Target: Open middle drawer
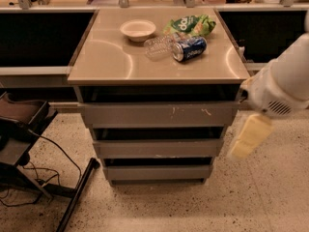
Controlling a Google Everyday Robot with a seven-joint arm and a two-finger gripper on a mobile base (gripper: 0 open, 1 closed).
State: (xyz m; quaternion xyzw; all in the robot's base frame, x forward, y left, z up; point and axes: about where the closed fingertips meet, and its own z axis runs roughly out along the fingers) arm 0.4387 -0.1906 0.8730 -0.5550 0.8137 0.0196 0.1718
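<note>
The cabinet has three grey drawer fronts under a tan top. The middle drawer (157, 148) is a wide plain grey front with no handle, and it sits closed. Above it is the taller front with pale scratch marks (159, 114). Below it is the narrowest plain front (158, 172). My white arm (285, 83) comes in from the right. The gripper (248, 138), pale yellow, hangs higher than the middle drawer and to its right, apart from it and holding nothing that I can see.
On the cabinet top (106, 64) lie a white bowl (138, 29), a clear plastic bottle (158, 46), a blue can (189, 49) and a green chip bag (190, 24). A dark chair and cables (24, 139) stand at the left on the speckled floor.
</note>
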